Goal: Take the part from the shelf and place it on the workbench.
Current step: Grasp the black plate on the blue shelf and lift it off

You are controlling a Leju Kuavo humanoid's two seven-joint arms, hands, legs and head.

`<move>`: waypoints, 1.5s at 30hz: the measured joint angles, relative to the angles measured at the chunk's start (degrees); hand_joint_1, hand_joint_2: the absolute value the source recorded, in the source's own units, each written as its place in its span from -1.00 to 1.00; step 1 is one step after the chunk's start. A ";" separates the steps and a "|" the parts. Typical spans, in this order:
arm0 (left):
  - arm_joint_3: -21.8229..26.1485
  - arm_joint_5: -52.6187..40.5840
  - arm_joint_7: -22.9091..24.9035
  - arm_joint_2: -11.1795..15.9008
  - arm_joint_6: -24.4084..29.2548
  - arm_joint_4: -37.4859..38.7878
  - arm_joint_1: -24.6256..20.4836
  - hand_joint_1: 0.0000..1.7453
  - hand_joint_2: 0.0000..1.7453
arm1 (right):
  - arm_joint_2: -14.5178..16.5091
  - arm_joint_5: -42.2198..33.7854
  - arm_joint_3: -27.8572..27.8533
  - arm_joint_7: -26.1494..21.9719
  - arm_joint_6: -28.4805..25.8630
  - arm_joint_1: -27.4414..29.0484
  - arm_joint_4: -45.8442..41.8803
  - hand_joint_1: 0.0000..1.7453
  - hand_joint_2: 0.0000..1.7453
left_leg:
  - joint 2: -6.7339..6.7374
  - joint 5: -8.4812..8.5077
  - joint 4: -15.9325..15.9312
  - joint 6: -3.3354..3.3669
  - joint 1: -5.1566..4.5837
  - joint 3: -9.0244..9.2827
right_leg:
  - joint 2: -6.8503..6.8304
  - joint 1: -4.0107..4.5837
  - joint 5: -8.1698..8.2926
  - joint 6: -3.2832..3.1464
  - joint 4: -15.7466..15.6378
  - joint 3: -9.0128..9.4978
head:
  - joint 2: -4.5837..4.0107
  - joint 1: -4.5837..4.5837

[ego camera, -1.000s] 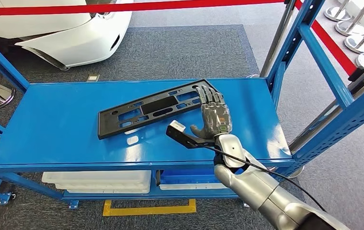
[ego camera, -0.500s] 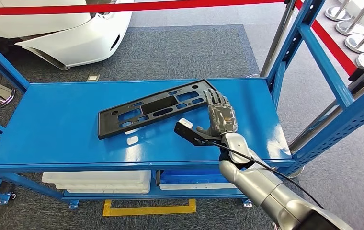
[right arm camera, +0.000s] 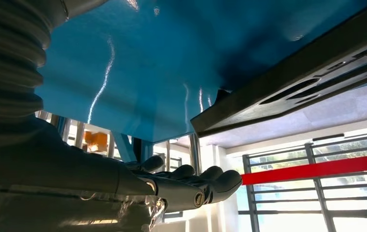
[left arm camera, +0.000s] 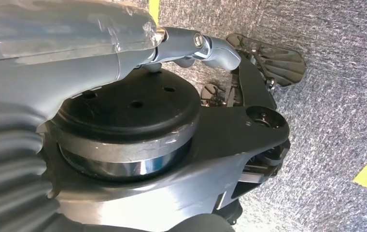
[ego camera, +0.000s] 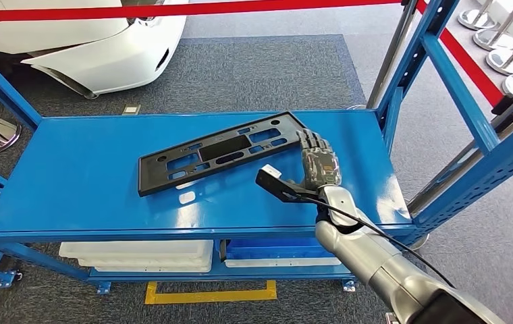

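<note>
Part: long flat black plastic plate w/ rectangular cut-outs and small holes [ego camera: 219,152], lying flat on the glossy blue metal workbench top [ego camera: 78,182], angled so its right end sits farther back than its left. Nothing grips it. In right wrist view the same plate [right arm camera: 297,92] rests on the blue surface, one end near the cam.

Right hand: grey-silver many-fingered hand [ego camera: 319,165], just right of the plate's right end, above the bench top, fingers extended and apart, pointing away from the robot. Holds nothing; small gap betw. fingertips and plate edge, can't tell from head view if they touch. In right wrist view the hand [right arm camera: 186,186] has fingers loosely spread, empty.

Wrist cam: black bracket w/ white tip [ego camera: 274,182] sticks out left of the right wrist, over the bench; black cable runs back along the silver forearm [ego camera: 375,260].

Left hand: grey ribbed cover and thumb [left arm camera: 75,72] seen in left wrist view, hanging over grey carpet; fingers partly visible, hand open.

Bench: blue frame uprights [ego camera: 436,74] at right; lower level holds a white tray [ego camera: 139,255] and a blue bin [ego camera: 267,248].

Floor: grey carpet [ego camera: 254,67], yellow tape marking [ego camera: 210,293] in front of bench.

Behind: white car body panel [ego camera: 85,47] at upper left, red barrier belt [ego camera: 193,9] across the top.
</note>
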 joint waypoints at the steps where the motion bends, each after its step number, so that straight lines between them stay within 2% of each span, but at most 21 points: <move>1: 0.00 -0.02 -0.01 0.00 -0.08 0.00 -0.01 -1.00 -1.00 | 0.03 0.06 0.00 -0.01 0.02 -0.05 0.28 -1.00 1.00 | 0.00 0.00 0.00 0.00 0.00 0.00 | 0.00 0.00 0.00 0.00 0.00 0.00 | 0.00 0.00; 45: 0.00 0.27 -0.64 0.01 -1.22 0.00 -0.11 -1.00 -1.00 | 2.15 0.89 0.13 -0.03 0.37 -1.44 4.74 -1.00 1.00 | -0.01 0.00 0.00 0.00 0.00 -0.03 | -0.02 0.00 0.00 0.00 0.01 -0.02 | 0.00 -0.01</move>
